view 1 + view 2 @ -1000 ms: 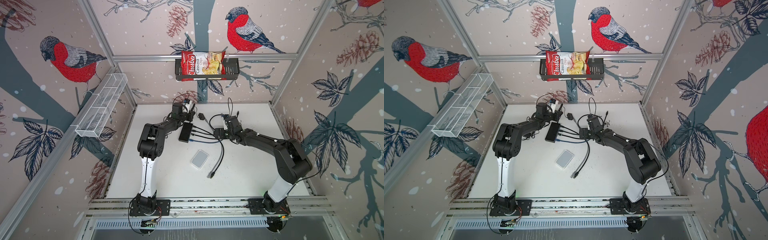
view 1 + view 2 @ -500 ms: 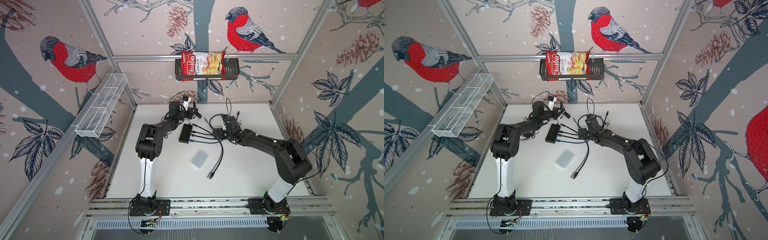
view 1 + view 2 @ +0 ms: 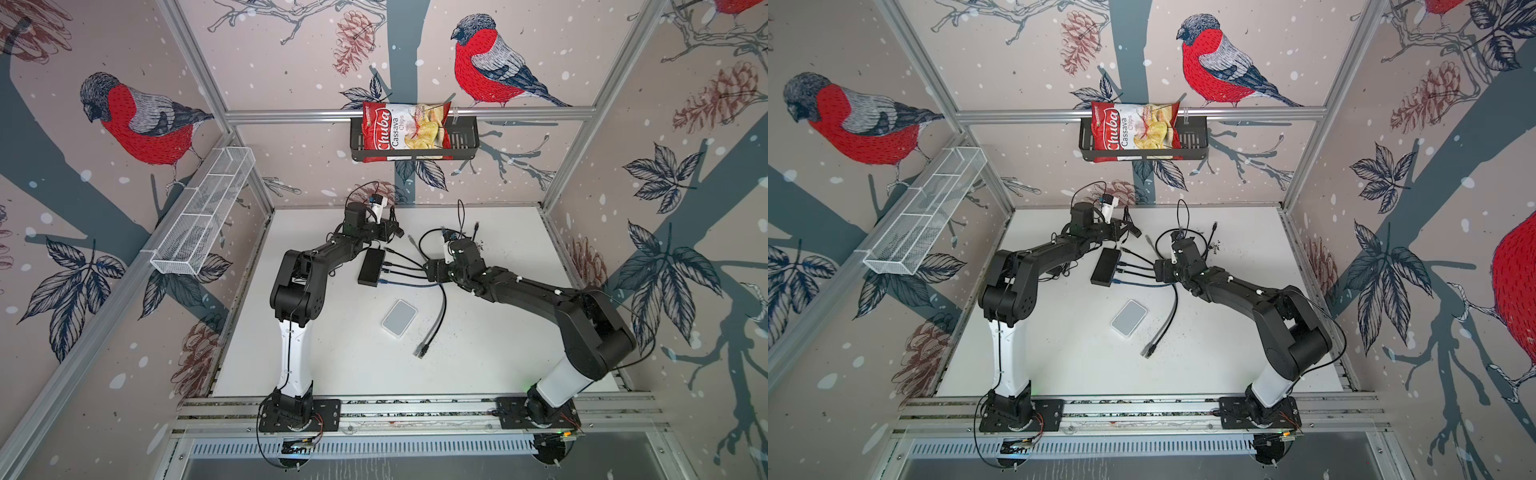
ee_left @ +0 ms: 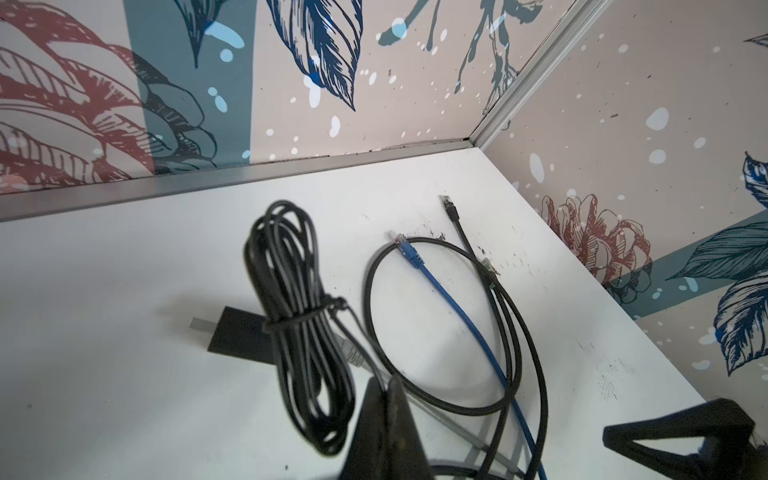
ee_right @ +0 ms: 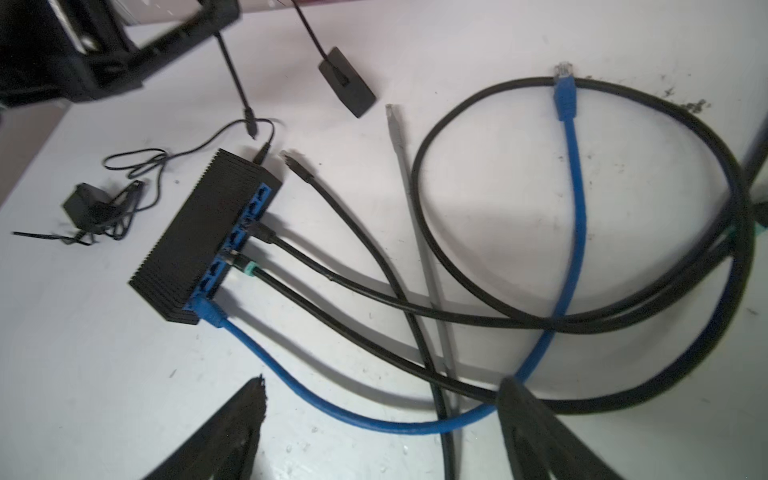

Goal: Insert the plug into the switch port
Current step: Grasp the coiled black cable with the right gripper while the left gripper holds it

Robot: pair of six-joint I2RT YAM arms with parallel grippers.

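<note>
Switch (image 5: 203,237) was matt black plastic with ribbed casing. Blue cable (image 5: 575,187) had smooth, slightly glossy jacket. Tabletop (image 5: 104,374) looked white, smooth, matt, scuffed dark. Chips bag (image 3: 405,129) was glossy foil. Basket (image 3: 203,216), upper left, was white wire mesh.

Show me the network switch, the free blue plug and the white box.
network switch (image 5: 195,232): right wrist view, ribbed black top.
free blue plug (image 5: 564,99): right wrist view, blue boot.
white box (image 3: 399,319): in a top view, flat top face.

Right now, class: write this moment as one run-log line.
left gripper: shut | right gripper: open, straddling blue Ethernet cable | network switch: three Ethernet cables plugged | black plug: loose beside switch
</note>
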